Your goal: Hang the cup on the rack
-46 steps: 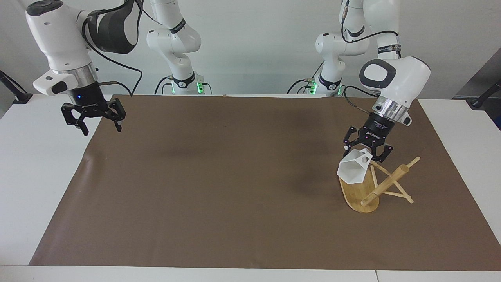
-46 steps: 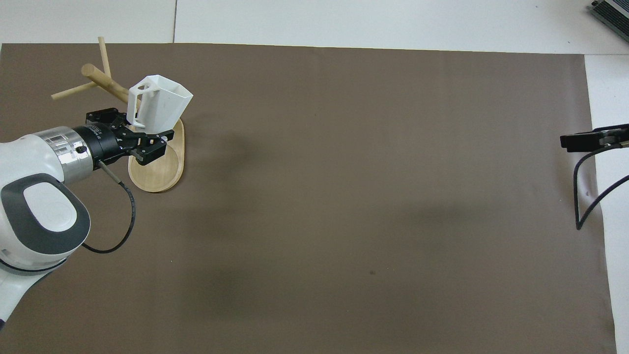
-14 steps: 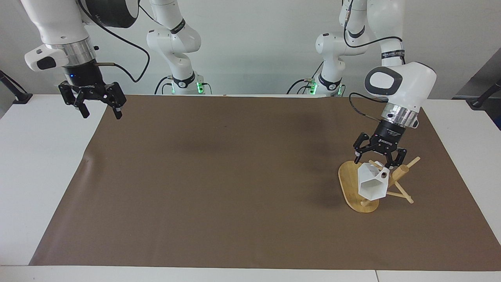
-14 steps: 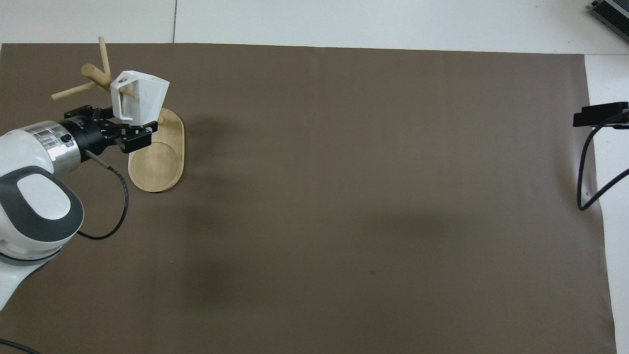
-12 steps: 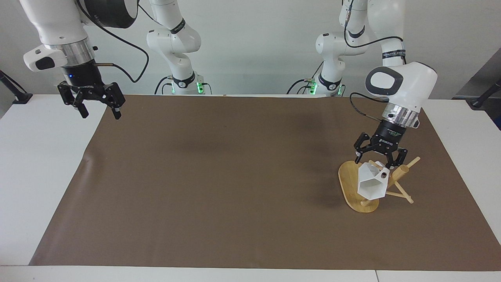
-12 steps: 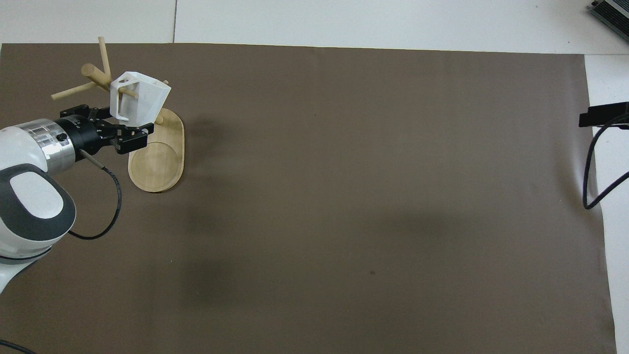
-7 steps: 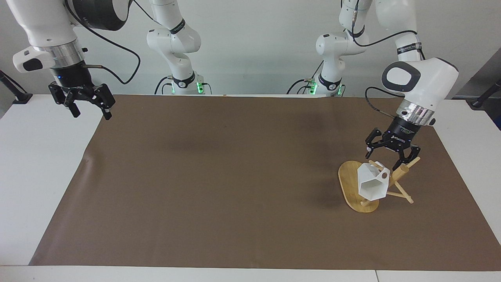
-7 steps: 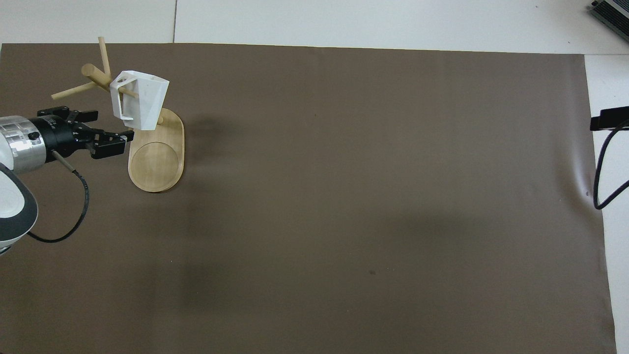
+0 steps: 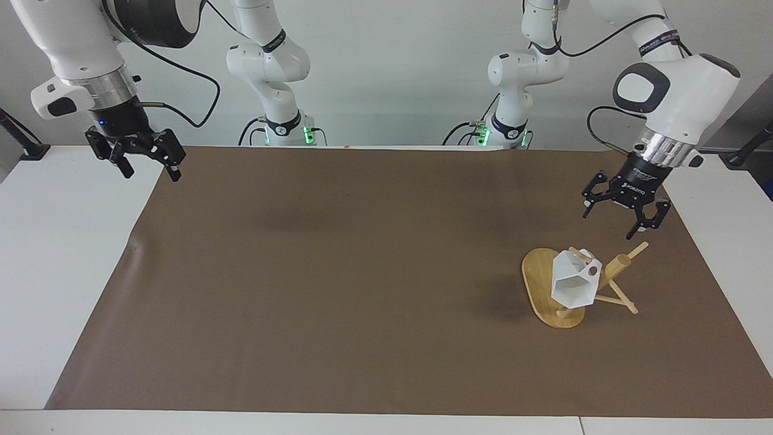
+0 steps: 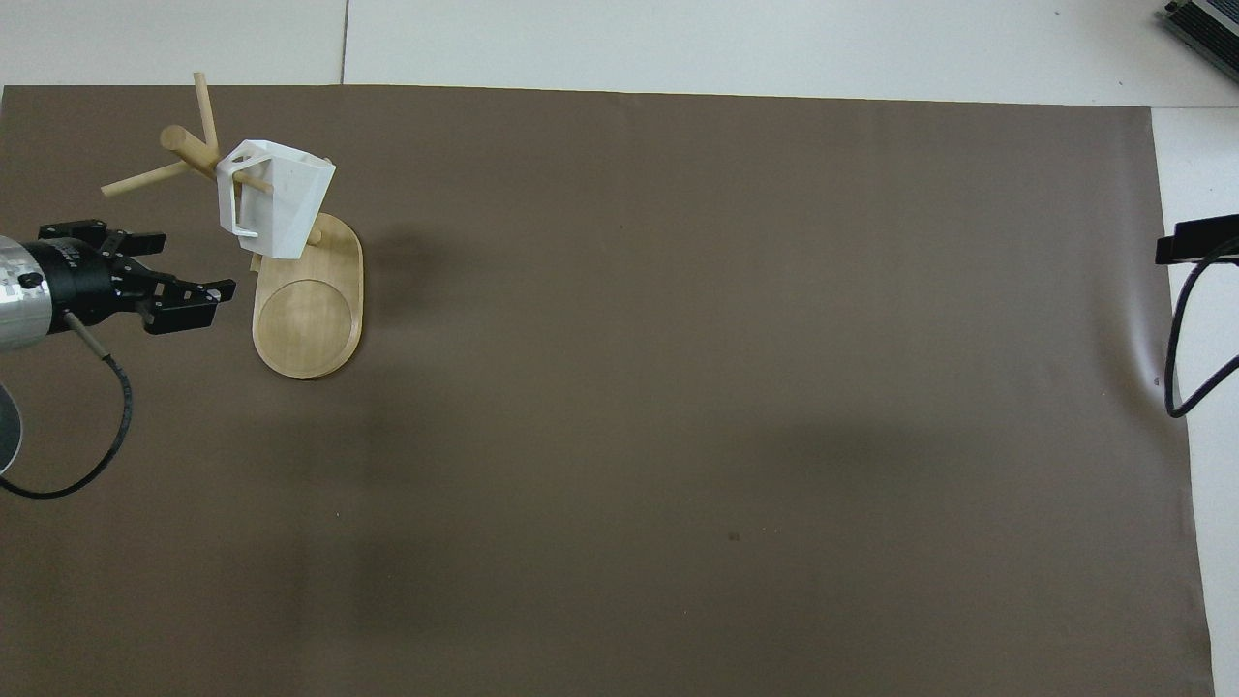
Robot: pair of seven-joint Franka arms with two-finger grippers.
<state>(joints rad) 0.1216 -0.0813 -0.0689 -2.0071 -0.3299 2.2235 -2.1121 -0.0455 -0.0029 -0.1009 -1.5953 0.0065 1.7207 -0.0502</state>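
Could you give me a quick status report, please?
Left tool open over mat, clear of cup. Cup hangs on rack peg. Right tool open, waiting.

Right gripper [image 10: 1195, 240] cut by overhead view's edge toward right arm's end of table: one dark tip and cable loop show, fingers unreadable there. Left gripper [image 10: 165, 281] shows in overhead view, its arm cropped at that edge. Cup [image 9: 572, 284] hides lower post of rack [image 9: 539, 284] and part of base in facing view; peg through handle hole too thin to trace. Both arms' upper links cut at facing view's top.
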